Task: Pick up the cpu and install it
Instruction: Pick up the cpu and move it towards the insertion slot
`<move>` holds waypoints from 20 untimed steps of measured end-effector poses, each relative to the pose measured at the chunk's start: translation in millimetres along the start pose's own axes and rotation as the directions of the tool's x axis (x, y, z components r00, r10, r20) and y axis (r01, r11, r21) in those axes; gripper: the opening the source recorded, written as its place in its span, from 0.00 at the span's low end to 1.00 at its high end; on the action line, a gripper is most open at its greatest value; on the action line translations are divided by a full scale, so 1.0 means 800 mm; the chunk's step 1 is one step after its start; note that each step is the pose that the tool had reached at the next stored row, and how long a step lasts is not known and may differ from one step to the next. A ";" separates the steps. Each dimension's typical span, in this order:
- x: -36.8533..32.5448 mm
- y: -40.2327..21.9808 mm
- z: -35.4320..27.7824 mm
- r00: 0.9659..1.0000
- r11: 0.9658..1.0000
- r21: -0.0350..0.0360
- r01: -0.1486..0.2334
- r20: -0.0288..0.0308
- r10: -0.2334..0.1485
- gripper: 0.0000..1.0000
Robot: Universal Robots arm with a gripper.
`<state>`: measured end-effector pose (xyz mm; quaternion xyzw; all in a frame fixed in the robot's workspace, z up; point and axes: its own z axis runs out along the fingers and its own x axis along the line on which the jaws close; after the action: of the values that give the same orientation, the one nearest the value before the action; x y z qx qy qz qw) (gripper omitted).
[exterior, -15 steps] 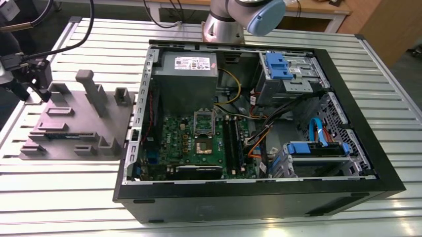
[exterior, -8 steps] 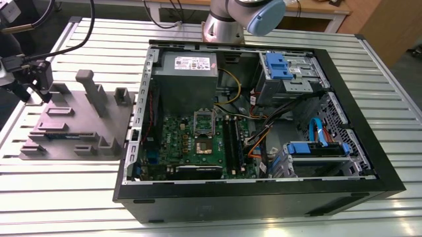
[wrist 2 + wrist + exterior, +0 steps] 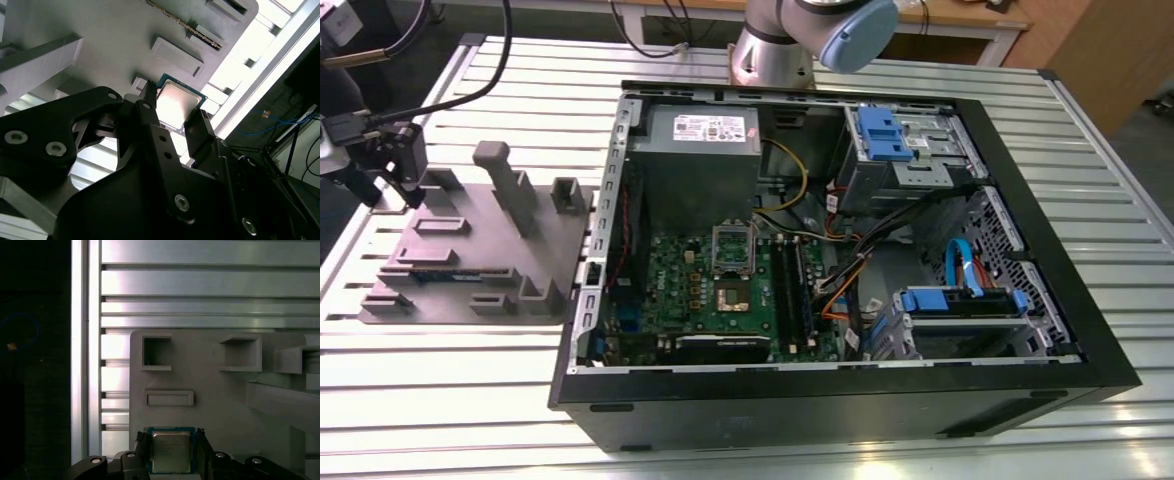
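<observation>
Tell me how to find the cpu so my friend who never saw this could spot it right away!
A grey plastic tray sits on the exterior view's left, beside the open computer case. The cpu is held up at that tray's corner, right at the tip of the black gripper. It is the only shiny silver square with a blue-green rim; its neighbours are dull grey pockets.

**Support:** silver aluminium table of long ribbed, slotted profiles (image 3: 454,400), the slats running across the exterior view.

**Directly on it:**
1. Flat grey plastic fixture plate with raised pockets and upright posts (image 3: 474,228), on the exterior view's left, near the table's edge.
2. Large black metal computer tower case (image 3: 827,410), lying on its side with the open face up, just beside the plate on the exterior view's right.
3. Silver cylindrical robot-arm base (image 3: 767,55), rising behind the case.
</observation>
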<state>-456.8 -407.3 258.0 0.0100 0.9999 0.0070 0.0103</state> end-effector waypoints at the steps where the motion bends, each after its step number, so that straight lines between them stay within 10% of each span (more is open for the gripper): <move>1: 0.0000 0.0000 0.0000 1.000 1.000 0.000 0.000 0.000 0.000 0.47; 20: -0.0001 0.0001 -0.0061 1.000 1.000 0.000 0.000 0.000 0.000 0.47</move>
<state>-456.8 -407.2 262.9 0.0100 0.9999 0.0068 0.0103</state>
